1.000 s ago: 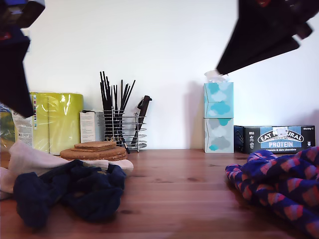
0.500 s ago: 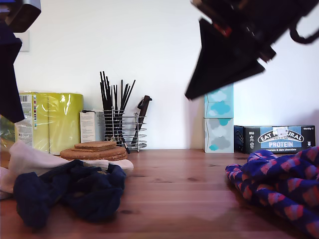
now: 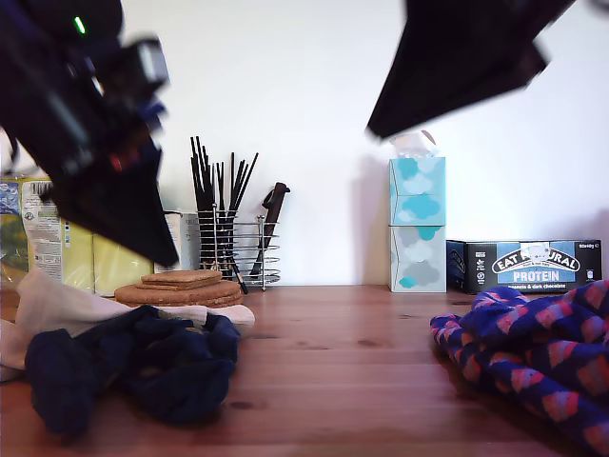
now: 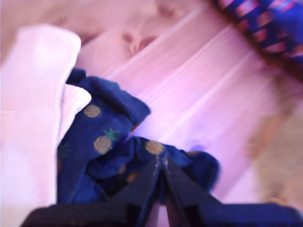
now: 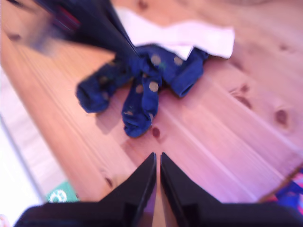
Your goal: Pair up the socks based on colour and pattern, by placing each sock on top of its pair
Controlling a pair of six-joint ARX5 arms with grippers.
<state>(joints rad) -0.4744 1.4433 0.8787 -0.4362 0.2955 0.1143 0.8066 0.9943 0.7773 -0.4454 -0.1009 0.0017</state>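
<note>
Socks fill both lower corners of the exterior view: crumpled dark navy spotted socks (image 3: 143, 367) over pale pinkish-white socks (image 3: 48, 309) at lower left, blue socks with red-pink diamond checks (image 3: 533, 357) at lower right, bare wooden table (image 3: 333, 371) between. First wrist view: my first gripper (image 4: 161, 168), jaws pressed together, empty, hangs above the navy heap. Second wrist view: my second gripper (image 5: 157, 163), closed, holding nothing, over open wood.

Both my arms are matte black, each claw (image 5: 157, 163) tapering to slim pointed fingers; one shows a green light
</note>
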